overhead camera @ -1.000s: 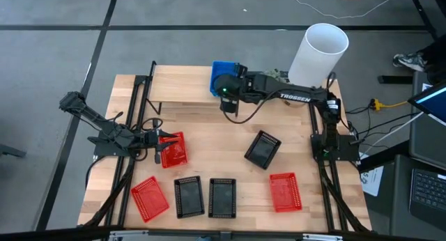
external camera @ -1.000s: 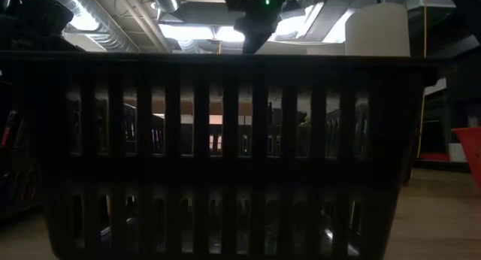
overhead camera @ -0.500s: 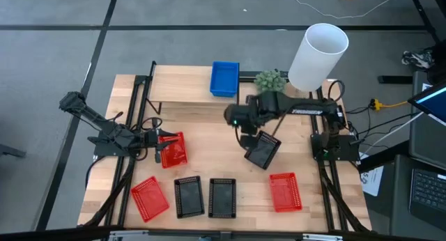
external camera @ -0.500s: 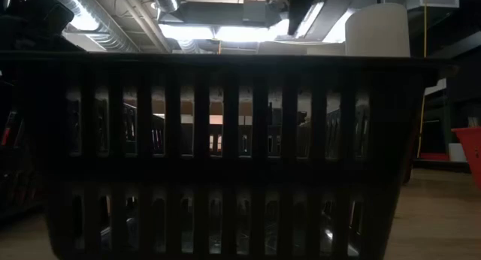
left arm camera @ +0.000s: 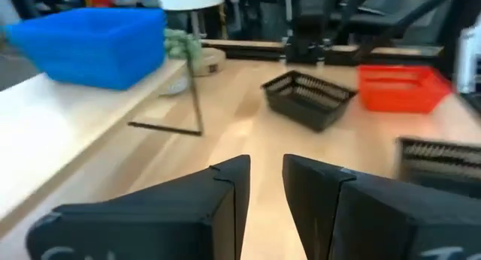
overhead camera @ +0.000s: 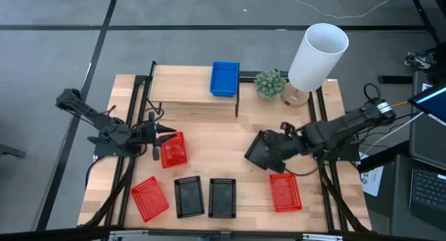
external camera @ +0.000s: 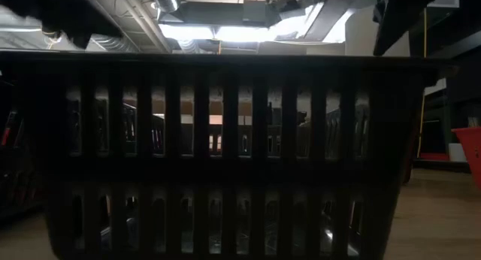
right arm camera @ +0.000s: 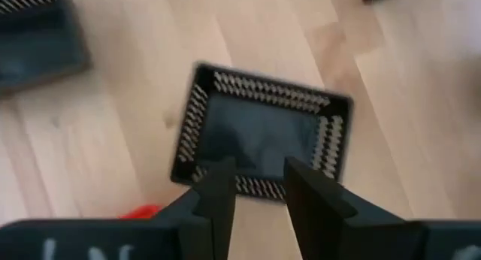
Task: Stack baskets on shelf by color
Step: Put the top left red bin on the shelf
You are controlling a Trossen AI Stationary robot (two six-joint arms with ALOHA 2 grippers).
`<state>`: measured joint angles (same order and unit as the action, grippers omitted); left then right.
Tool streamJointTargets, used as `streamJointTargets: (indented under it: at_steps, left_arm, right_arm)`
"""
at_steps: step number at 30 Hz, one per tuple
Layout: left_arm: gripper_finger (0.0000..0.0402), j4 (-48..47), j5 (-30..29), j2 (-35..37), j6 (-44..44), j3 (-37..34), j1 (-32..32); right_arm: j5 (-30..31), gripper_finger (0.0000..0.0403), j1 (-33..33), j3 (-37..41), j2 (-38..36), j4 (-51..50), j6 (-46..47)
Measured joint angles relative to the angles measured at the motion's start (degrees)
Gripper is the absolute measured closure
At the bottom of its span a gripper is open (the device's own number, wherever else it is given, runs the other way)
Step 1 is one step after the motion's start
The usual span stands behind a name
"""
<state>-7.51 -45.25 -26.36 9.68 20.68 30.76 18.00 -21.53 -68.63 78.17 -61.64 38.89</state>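
A blue basket [overhead camera: 224, 79] stands on the shelf [overhead camera: 185, 95] at the far side of the table. Of the three red baskets, one [overhead camera: 174, 150] lies on the table's left part, one [overhead camera: 149, 198] near the front left and one [overhead camera: 284, 191] near the front right. Two black baskets [overhead camera: 188, 197] [overhead camera: 222, 198] lie side by side at the front. A third black basket [right arm camera: 259, 132] lies turned at the centre right. My right gripper [right arm camera: 255, 188] hovers open above its edge. My left gripper [left arm camera: 267, 166] hangs just left of the red basket, slightly open, with nothing between its fingers.
A white cylinder [overhead camera: 317, 49] and a small green plant [overhead camera: 268, 82] stand at the far right, beside the shelf. In the low view a black basket [external camera: 240, 155] right in front of the camera hides most of the table. The table's middle [overhead camera: 216, 140] is bare wood.
My right gripper has swung away from the blue basket on the shelf toward the table's near right, sinking and rolling, and now hangs over the turned black basket. The blue basket stays on the shelf. My left gripper has risen beside the red basket, which lies where it was.
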Motion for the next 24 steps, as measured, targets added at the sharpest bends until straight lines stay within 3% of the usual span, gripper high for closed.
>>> streamJointTargets:
  at_steps: [4, 7, 11, 14, 17, 24]
  left_arm:
    - [0.033, -15.79, 8.36, -10.74, 12.06, 13.73, 0.03]
    - [0.033, -29.12, 10.88, -20.56, 20.15, 22.02, 0.04]
    - [0.0331, -44.22, 13.04, -32.48, 23.08, 29.28, 0.02]
    - [0.0331, -46.51, 13.27, -38.69, 23.73, 31.07, 0.0]
    - [0.0331, -45.72, 13.66, -42.04, 27.38, 31.67, -0.57]
    - [0.0311, -45.92, 27.38, -44.93, 33.03, 31.77, -3.69]
  right_arm:
    - [3.99, 0.0288, -2.43, 6.89, -3.41, 8.25, -0.17]
    - [7.72, 0.0288, -3.14, 10.13, -4.85, 11.18, -0.23]
    - [15.45, 0.0288, -3.06, 12.25, -4.88, 11.03, 4.8]
    - [20.84, 0.0288, -2.31, 12.33, -4.93, 10.62, 10.2]
    - [22.05, 0.0288, -1.51, 12.33, -4.92, 8.69, 10.7]
    - [19.61, 0.0288, 4.92, 11.4, -6.78, 2.29, 9.64]
